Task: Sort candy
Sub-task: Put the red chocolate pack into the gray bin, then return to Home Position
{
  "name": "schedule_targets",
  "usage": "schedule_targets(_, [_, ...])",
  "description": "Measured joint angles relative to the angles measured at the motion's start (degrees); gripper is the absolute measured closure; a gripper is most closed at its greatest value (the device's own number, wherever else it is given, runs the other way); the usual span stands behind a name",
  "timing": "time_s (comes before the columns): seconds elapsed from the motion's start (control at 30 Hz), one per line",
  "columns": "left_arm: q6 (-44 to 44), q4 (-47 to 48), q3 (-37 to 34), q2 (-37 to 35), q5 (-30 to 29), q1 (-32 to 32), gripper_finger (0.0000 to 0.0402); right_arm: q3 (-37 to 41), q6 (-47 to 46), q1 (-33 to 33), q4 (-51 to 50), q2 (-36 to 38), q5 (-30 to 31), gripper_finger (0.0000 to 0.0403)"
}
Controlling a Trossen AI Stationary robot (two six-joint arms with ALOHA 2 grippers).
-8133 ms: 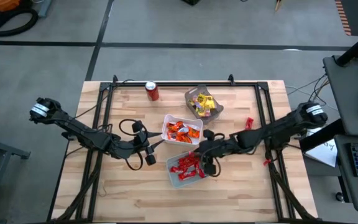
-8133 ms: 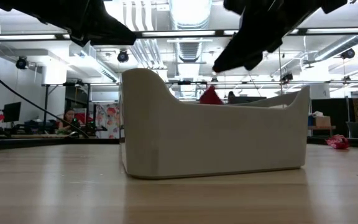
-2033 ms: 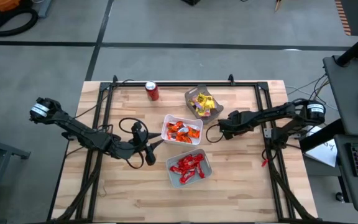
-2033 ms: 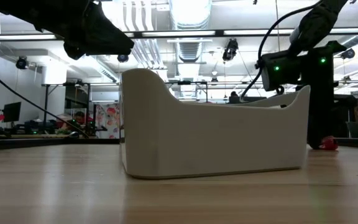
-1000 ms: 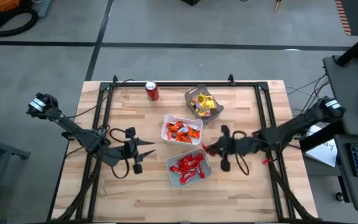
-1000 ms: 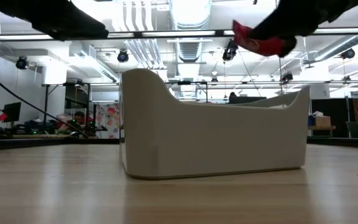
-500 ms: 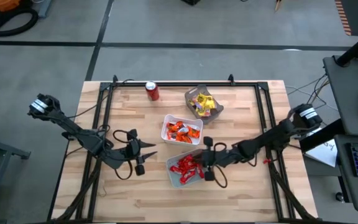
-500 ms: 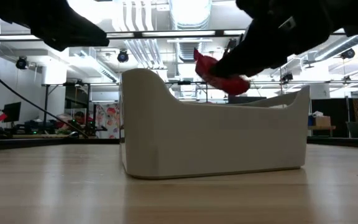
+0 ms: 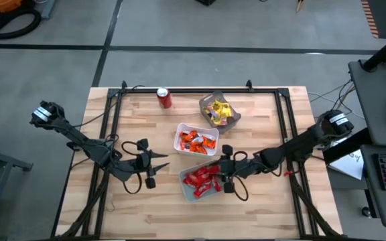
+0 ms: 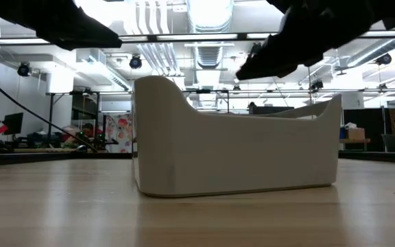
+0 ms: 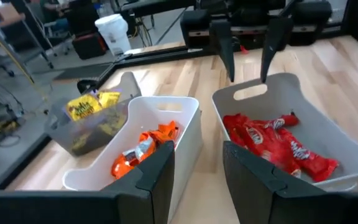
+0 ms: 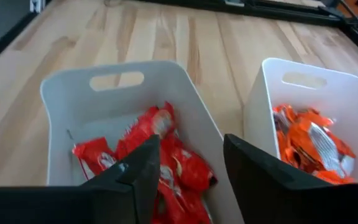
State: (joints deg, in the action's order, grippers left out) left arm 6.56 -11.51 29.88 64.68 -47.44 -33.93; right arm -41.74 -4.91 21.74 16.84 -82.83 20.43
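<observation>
Three trays sit mid-table: one with red candy [image 9: 202, 179], one with orange candy [image 9: 196, 140], and a far grey one with yellow candy [image 9: 220, 111]. My right gripper [image 9: 223, 169] hovers open and empty over the right end of the red tray [image 11: 277, 93], fingers pointing toward the table's left. In the right wrist view the red candy [image 12: 148, 149] lies in a heap on the tray floor. My left gripper [image 9: 157, 167] waits open above the table, left of the red tray.
A red soda can [image 9: 164, 98] stands near the far edge. A small red thing [image 9: 287, 174] lies by the right rail. Black frame rails run along the table's left, right and far sides. Bare wood lies along the near edge.
My right gripper carried a red candy from the table's right side leftward to the red tray and let it go. The candy that showed between its fingers half a second ago is gone from them now, and the gripper stays over the tray's right end.
</observation>
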Motion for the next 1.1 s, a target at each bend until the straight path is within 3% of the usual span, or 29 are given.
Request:
schedule_targets(0.3, [-4.61, -2.07, -4.13, -5.7, -0.02, 0.6, 0.0281, 6.35, 5.2, 0.0, 0.75, 7.7, -1.46, 0.0227])
schedule_targets(0.47, [-6.7, -9.16, -11.58, -13.86, -0.07, 2.49, 0.0281, 12.96, 12.34, -0.82, 10.23, 13.08, -1.58, 0.0235])
schedule_targets(0.63, [-9.48, -14.35, -18.31, -23.21, -0.07, 5.6, 0.0281, 18.94, 16.09, -6.23, 16.83, 18.2, -9.79, 0.0244])
schedule_targets(0.9, [-12.24, -13.26, -23.24, -37.42, -0.1, 10.53, 0.0281, 27.45, 16.94, -16.5, 20.91, 26.8, -20.4, 0.025])
schedule_targets(1.1, [-11.52, 0.2, -23.7, -49.13, -1.68, 12.94, 0.0281, 31.31, 17.64, -17.97, 21.84, 33.01, -20.75, 0.0252])
